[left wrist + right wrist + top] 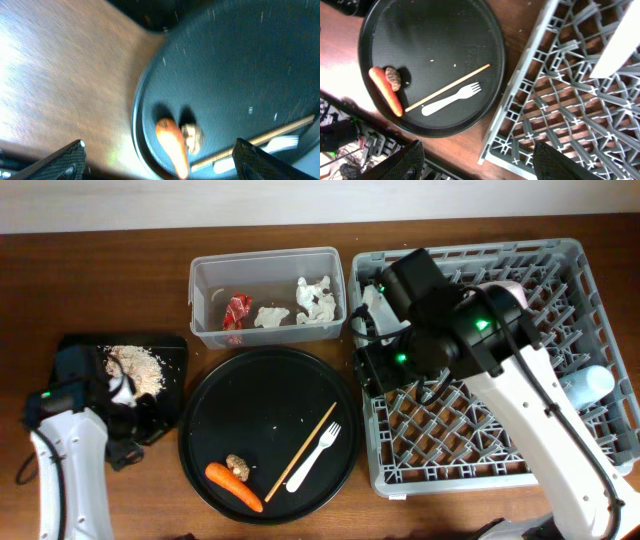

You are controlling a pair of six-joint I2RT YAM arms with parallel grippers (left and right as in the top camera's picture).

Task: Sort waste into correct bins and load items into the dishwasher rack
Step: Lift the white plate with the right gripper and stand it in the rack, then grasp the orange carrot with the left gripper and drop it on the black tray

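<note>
Left gripper (157, 146) jaws stand wide apart and hold nothing, above the table just left of the round black tray (225, 60), where the orange carrot (172, 145) lies just beside the brown lump (192, 137). Right gripper (479, 150) gapes empty too, between tray and dishwasher rack (555, 115). The chopstick (447, 87) and white fork (451, 98) lie side by side on the tray.

one round black tray (260, 390) holds one carrot (234, 486) at seven o'clock, one brown lump (238, 467), one chopstick (300, 452), one fork (313, 458). one clear tub (267, 256): one red wrapper (237, 310), two or three tissues (318, 300). one rack (440, 442).
</note>
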